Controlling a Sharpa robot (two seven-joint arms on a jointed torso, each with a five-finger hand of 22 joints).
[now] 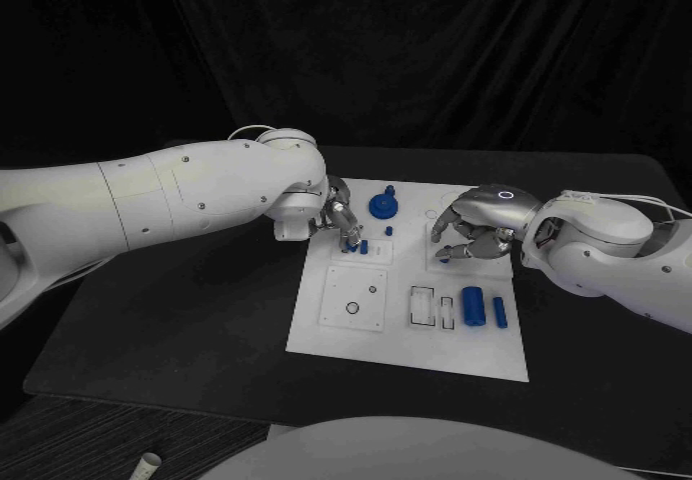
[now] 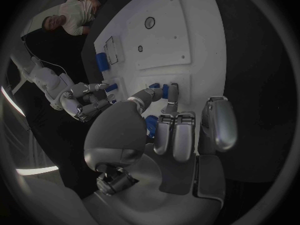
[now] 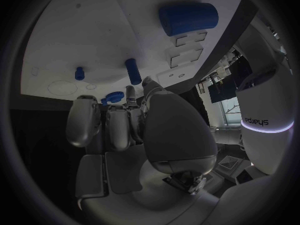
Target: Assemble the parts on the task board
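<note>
Head view shows the white task board (image 1: pixel 411 345) lying in the middle of the black worktop (image 1: pixel 173 330), with both arms reaching over its far half. A blue knob-shaped part (image 1: pixel 382 206) stands upright near the board's far edge and looks still loose. A large blue cylinder (image 1: pixel 472 304) and a slimmer blue peg (image 1: pixel 499 311) lie flat on the board's right side, next to two rectangular slots, so these appear still to be placed. The left robot hand (image 1: pixel 340 220) is bent down over an oblong panel, fingertips closing round a small blue peg (image 1: pixel 362 246); the left wrist view shows that peg (image 2: pixel 165 91) pinched between thumb and a finger. The right robot hand (image 1: pixel 472 232) hovers over the neighbouring panel with fingers curled in; whether it grips anything I cannot tell, though the right wrist view shows a small blue piece (image 3: pixel 114 97) close by its fingertips. My judgement: the assembly is early to midway, with one peg being set and several pieces left.
</note>
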